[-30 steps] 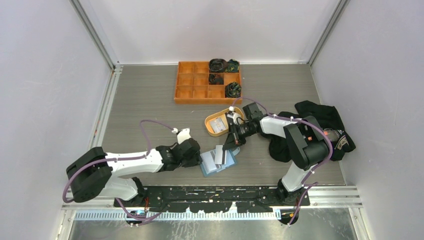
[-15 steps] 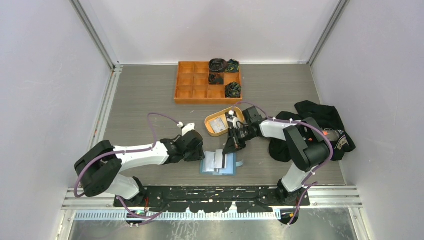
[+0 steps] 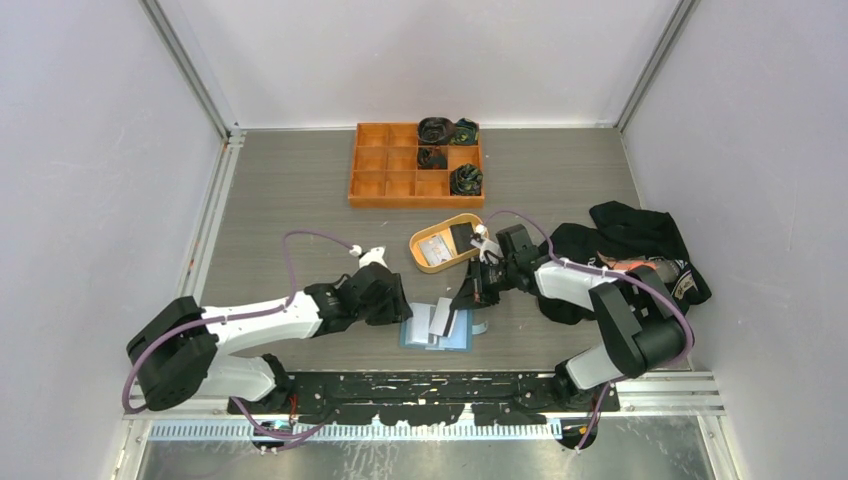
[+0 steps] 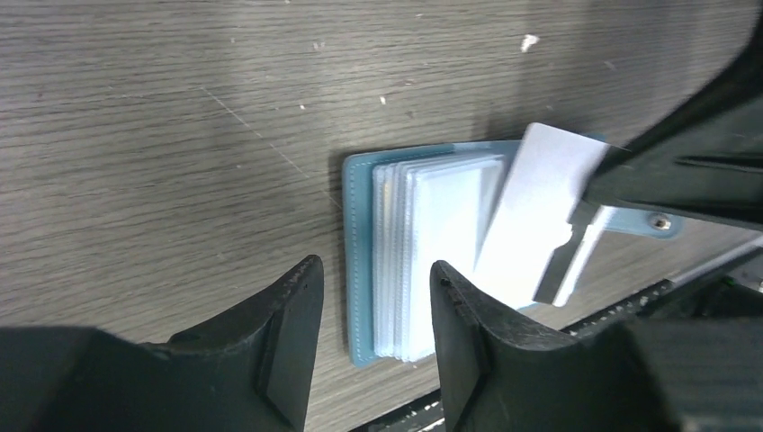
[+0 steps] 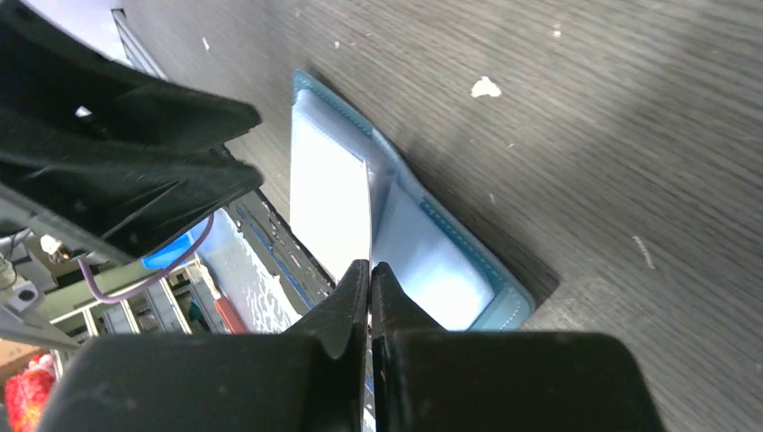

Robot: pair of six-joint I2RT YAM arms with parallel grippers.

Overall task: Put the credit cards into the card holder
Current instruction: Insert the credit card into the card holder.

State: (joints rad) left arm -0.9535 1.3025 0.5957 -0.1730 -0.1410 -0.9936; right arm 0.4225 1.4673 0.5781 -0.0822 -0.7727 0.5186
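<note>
Enclosure, one: a table (image 3: pixel 290 200) with a grey wood-grain top is filling the floor of the cell, its grain running left to right. A plain white back wall (image 3: pixel 430 60) is rising from the far edge; a left wall (image 3: pixel 90 150) and a right wall (image 3: pixel 760 120), likewise white, are closing in the sides. Aluminium posts (image 3: pixel 185 65) are running up from the two far corners. A metal rail (image 3: pixel 212 220) is following the left edge; further rails (image 3: pixel 690 390) are crossing the near edge, with a scuffed steel sheet (image 3: pixel 400 460) lying beyond them. Light is falling evenly and softly, casting faint shadows. Close up, the tabletop is showing fine scratches and a few white flecks (image 4: pixel 528 41).
</note>
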